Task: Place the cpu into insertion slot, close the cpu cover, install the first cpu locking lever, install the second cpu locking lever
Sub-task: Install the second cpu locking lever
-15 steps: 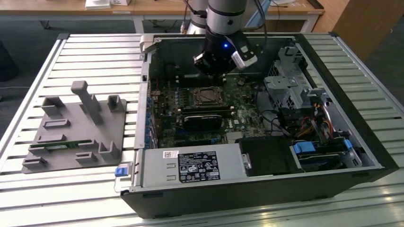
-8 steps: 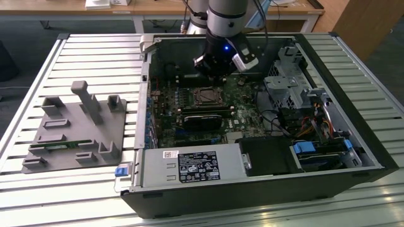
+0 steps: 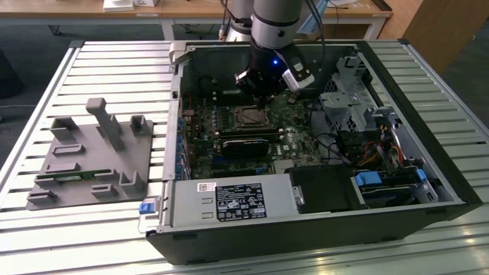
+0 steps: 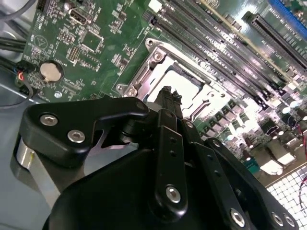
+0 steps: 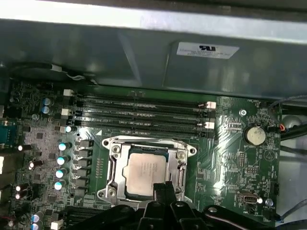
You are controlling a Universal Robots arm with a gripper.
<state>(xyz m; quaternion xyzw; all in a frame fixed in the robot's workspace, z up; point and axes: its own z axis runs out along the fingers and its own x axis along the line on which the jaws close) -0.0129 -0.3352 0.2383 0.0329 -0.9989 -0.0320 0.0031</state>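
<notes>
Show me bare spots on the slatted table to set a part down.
On the table, bare slats lie between the grey fixture and the far edge, and between it and the near edge. Inside the computer case is crowded: the gripper hangs over the cpu.

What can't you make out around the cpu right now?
First wrist view: the gripper covers one edge of the cpu and the cpu cover.
Second wrist view: the gripper hides much of the cpu.
Exterior view: the cpu cover is too small to tell whether it is latched.
</notes>
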